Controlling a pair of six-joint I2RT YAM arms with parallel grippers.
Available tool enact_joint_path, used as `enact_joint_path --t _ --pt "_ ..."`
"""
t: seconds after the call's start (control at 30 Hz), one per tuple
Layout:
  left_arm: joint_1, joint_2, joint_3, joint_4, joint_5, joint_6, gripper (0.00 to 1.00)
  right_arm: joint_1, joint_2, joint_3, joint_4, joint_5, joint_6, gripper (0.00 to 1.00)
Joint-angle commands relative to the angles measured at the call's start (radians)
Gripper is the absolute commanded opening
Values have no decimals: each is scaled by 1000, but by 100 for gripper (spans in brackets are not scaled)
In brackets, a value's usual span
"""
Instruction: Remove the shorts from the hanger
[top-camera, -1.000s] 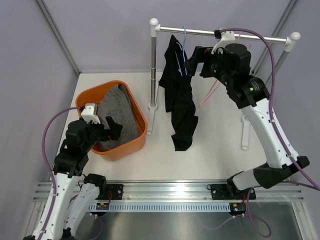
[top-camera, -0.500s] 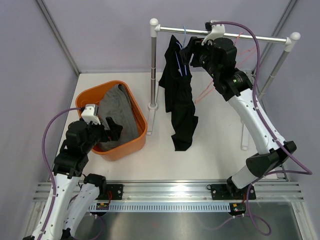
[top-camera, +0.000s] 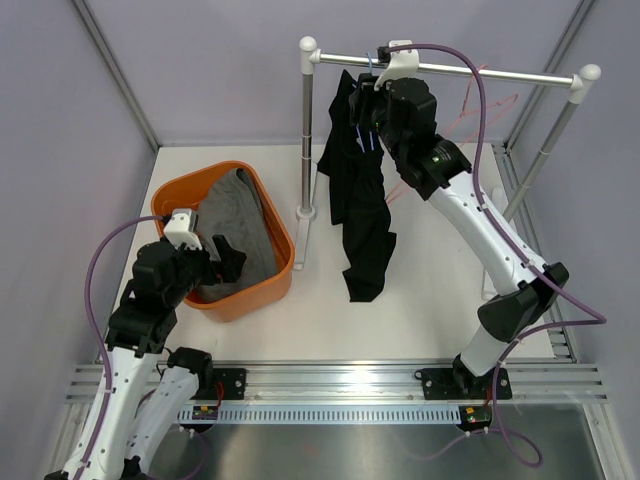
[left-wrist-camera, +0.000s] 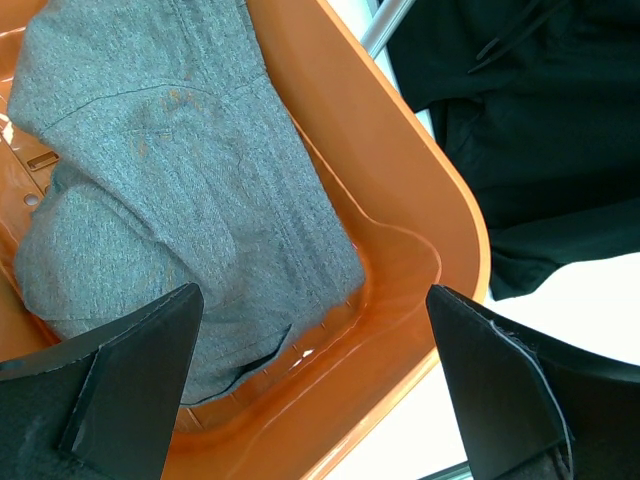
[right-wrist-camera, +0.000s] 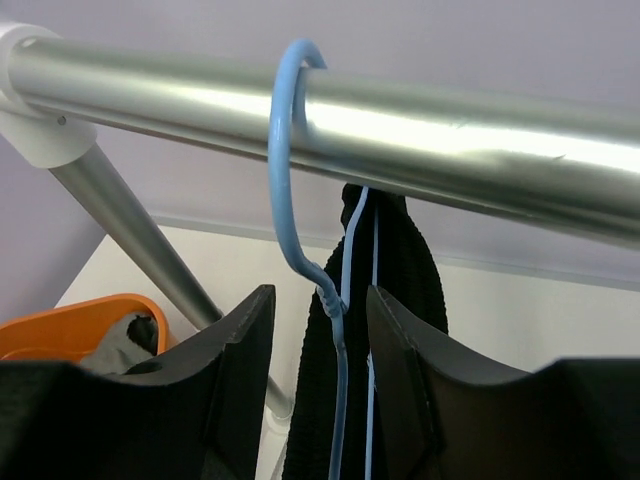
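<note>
While the black shorts (top-camera: 356, 190) hang from the one blue hanger (right-wrist-camera: 279, 180), hooked over the rail (top-camera: 520, 75) near its left post, the grey shorts (top-camera: 236, 225) lie crumpled in the orange basket (top-camera: 245, 295) at the table's left.

Count: 2 shorts, 1 blue hanger, 1 rail, 1 basket, 2 arms.

Right gripper (right-wrist-camera: 318, 300) is up at the rail, just under it. Its fingers straddle the blue hanger's twisted neck. The gap is narrow, with a sliver of daylight either side of the wire, so there's no clamp visible. The black cloth drops straight down behind and below the fingers, bunched at the top and long at the bottom, with its hem clear of the basket.

Left gripper (left-wrist-camera: 310, 300) hovers over the basket with its fingers spread wide and nothing between them. The grey shorts are directly below.

Versus one second ago:
- The right arm has swung left along the rail, from right of the black shorts to the hanger's neck.
- Its fingers have gone from wide to about half that.
- The left arm, basket and grey shorts are unchanged.
- The black shorts hang the same, and the hanger is on the same spot of the rail.
</note>
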Motion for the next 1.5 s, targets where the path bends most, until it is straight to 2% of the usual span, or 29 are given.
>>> enact_joint_path --t 0.0,0.23,0.53,0.77,0.87,1.0,1.47 --pt "-5 -10 -8 38 -4 3 99 13 12 40 88 105 -54 47" --pt "-7 -10 -9 39 1 6 99 14 50 52 88 124 -66 40" --pt "-8 -16 -9 39 -2 4 99 14 65 48 100 143 -75 39" --pt "-11 -16 -11 39 -4 4 99 16 62 37 125 147 -89 32" --pt "-11 -15 -11 39 -5 4 99 16 62 40 123 151 -94 22" --pt "-13 -15 -11 39 -5 4 99 16 64 49 103 144 -95 0" --pt "-17 -13 -11 39 -5 4 99 50 -59 63 88 163 -138 0"
